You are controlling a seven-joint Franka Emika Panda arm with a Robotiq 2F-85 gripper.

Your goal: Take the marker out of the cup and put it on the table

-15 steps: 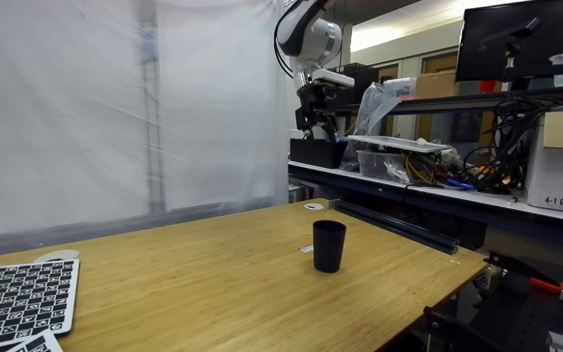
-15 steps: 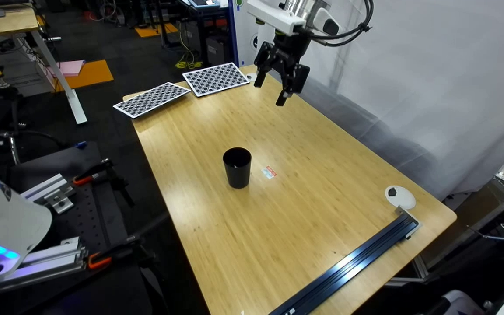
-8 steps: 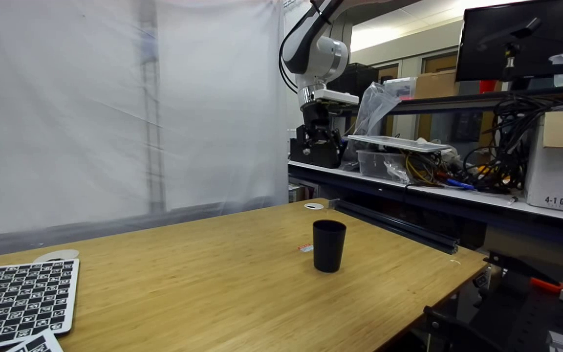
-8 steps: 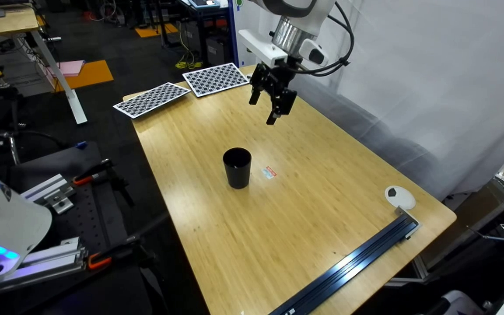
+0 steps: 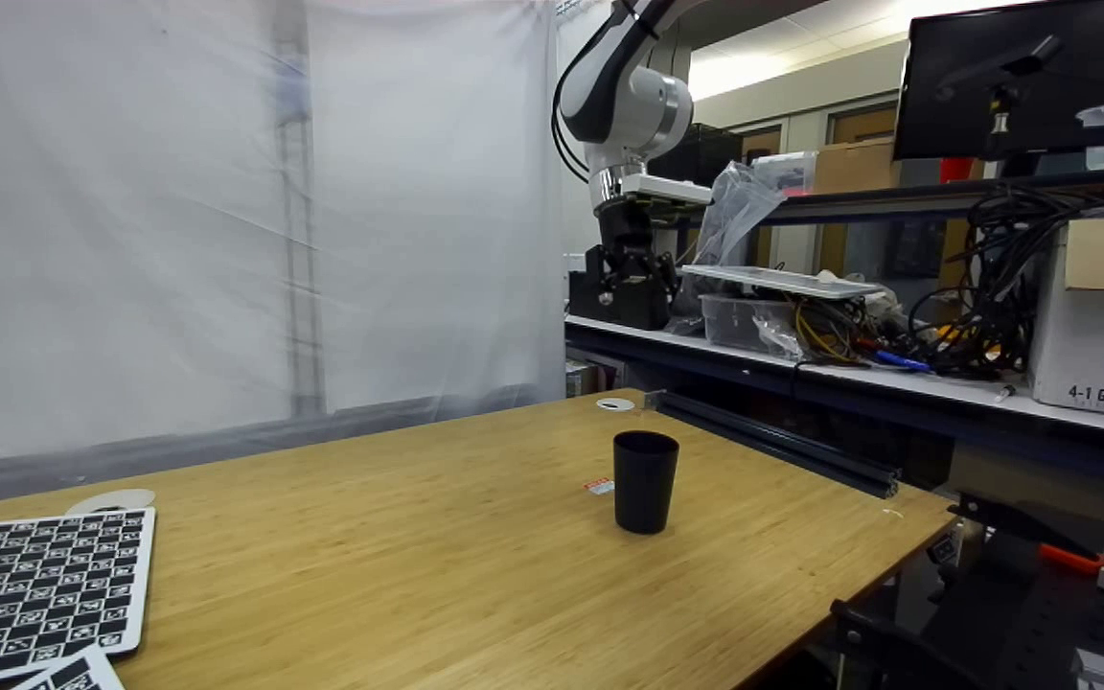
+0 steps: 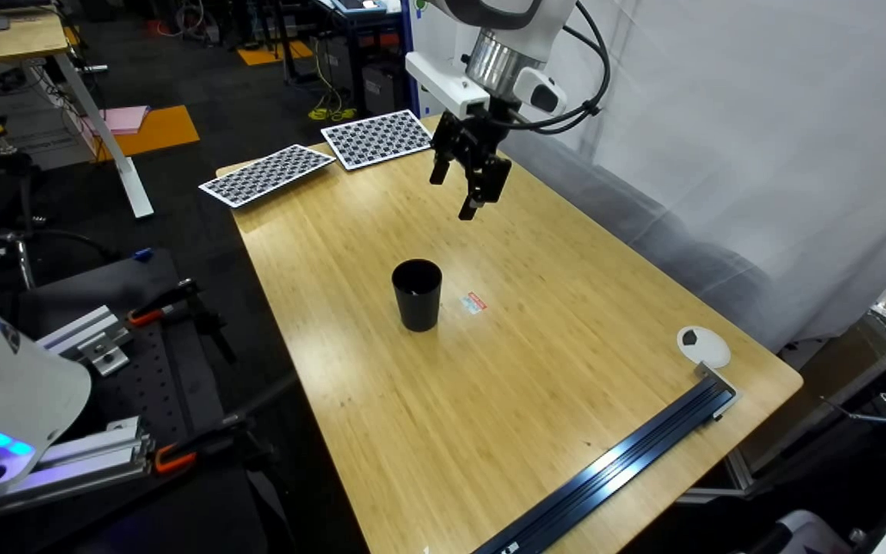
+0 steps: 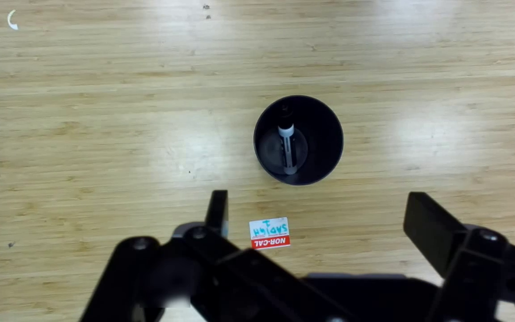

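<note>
The marker (image 7: 288,145) is leaning inside the cup (image 6: 418,309), its dark end seemingly resting against the wall; no part is showing above the rim in both exterior views. The cup is standing upright on the table (image 6: 489,419). Well apart, the gripper (image 6: 452,196) is hanging in the air, released, its jaws standing wide with nothing between them. The approach is likely the step in hand, the grasp not yet happening. The next move is probably calling for centring over the mouth, lowering, and narrowing the jaws enough to fit inside. Counting outward: one marker is resting in one cup, one label (image 7: 270,233) is lying near it, one gripper is hovering, one dark rail (image 6: 616,468) is running across an end of the table, and two checkered boards (image 6: 380,138) are sitting at the opposite end.
</note>
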